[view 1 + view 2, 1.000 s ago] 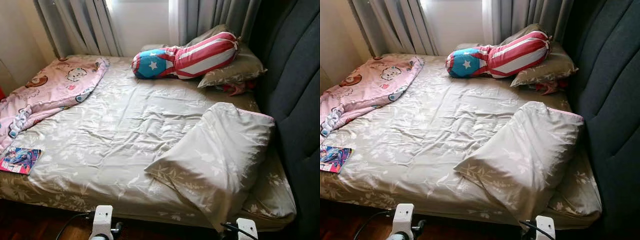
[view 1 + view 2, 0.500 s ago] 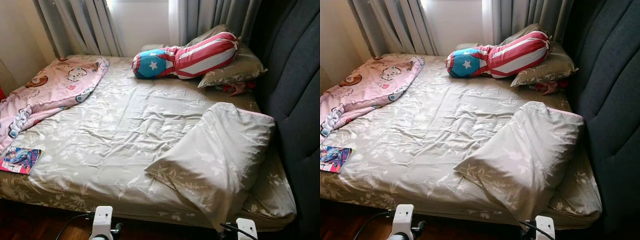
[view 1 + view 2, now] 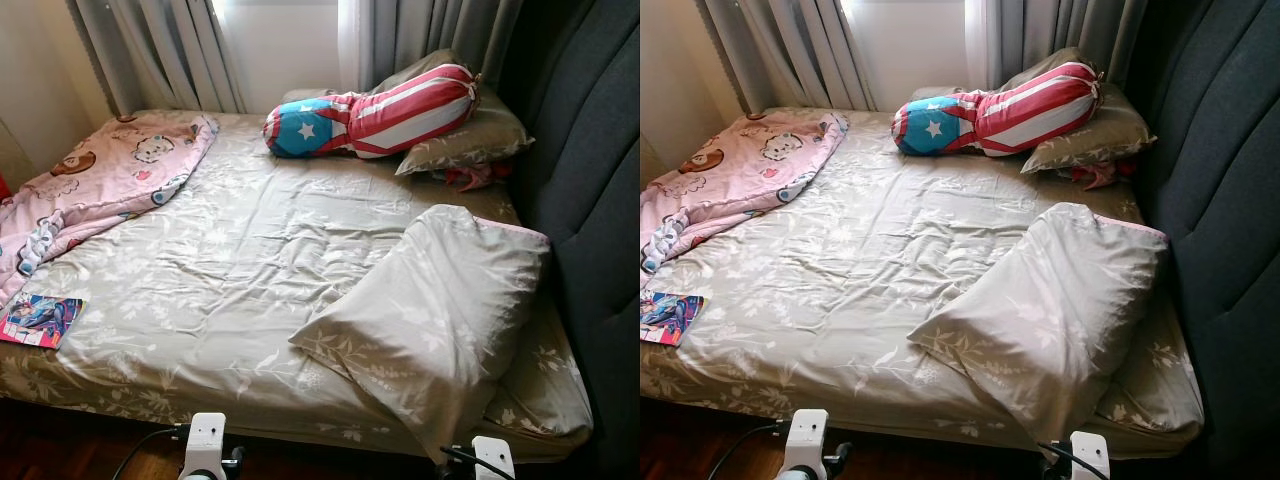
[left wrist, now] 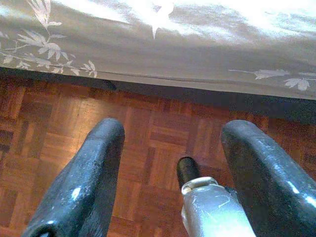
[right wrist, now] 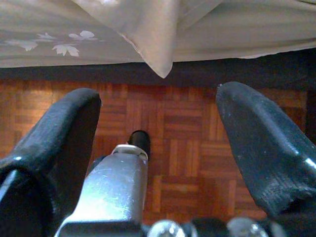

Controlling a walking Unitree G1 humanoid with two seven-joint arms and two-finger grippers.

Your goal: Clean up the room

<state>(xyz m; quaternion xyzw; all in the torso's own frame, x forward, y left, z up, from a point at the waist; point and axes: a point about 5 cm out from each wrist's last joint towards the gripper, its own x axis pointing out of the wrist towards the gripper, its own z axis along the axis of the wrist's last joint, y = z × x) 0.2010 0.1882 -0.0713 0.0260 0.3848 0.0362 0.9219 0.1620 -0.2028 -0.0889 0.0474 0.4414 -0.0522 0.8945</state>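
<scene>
Bed [image 3: 250, 260] with loose pillow [image 3: 430, 310], pink blanket [image 3: 100, 180], magazine [image 3: 38, 320].

You're looking at a home bedroom: a wide bed [image 3: 250, 300] under a rumpled leaf-print sheet, pillows [image 3: 440, 310] by the dark padded headboard [image 3: 590, 200], a pink cartoon blanket [image 3: 100, 185], grey curtains [image 3: 170, 50] at the window, and parquet floor [image 4: 148, 143] below.

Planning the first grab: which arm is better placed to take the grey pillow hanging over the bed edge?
Right, probably. The pillow overhangs the bed's right side, and its corner dangles just ahead of the open right gripper. The left gripper faces plain sheet.
</scene>
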